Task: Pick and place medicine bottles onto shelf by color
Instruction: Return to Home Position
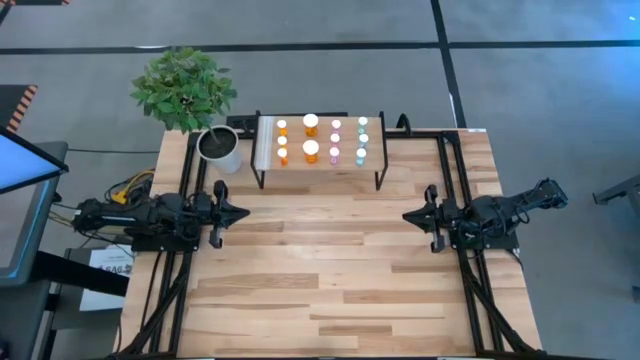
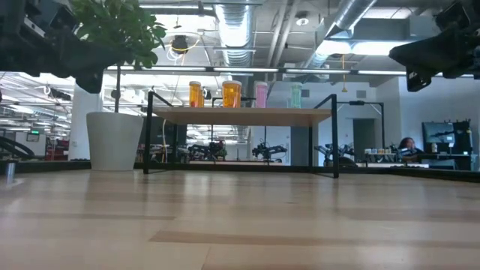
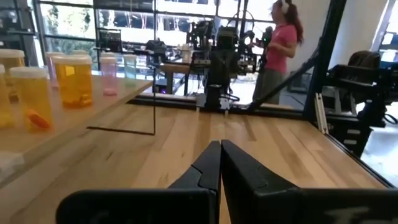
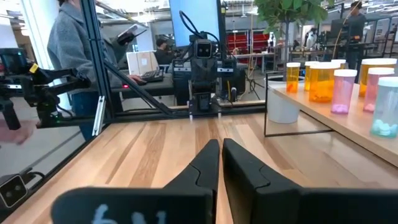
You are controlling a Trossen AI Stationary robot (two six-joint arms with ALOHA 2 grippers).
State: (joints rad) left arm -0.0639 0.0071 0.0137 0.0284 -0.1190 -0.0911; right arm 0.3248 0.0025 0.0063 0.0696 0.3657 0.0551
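left gripper: at the left side of the tabletop, held above the wood, tips aimed toward the right gripper; fingers pressed together, holding nothing.
right gripper: mirrored at the right side, tips facing the left gripper across bare planks; fingers likewise together and empty.
shelf: well beyond both sets of fingertips, toward the far edge, spanning roughly the gap between them.
medicine bottles: all upright on the shelf top, white-capped, well apart from either pair of fingers, lined up in columns by colour.
small orange bottles: column of three at the end nearer the left fingers.
larger orange bottles: two, in the next column.
pink bottles: three, one column farther toward the right fingers.
teal bottles: three, at the end nearer the right fingers.
plant pot: white, just beside the shelf's end on the left fingers' side, carrying a leafy plant.
room beyond: person in a pink top far ahead of the left fingers; person in grey off to one side of the right fingers.
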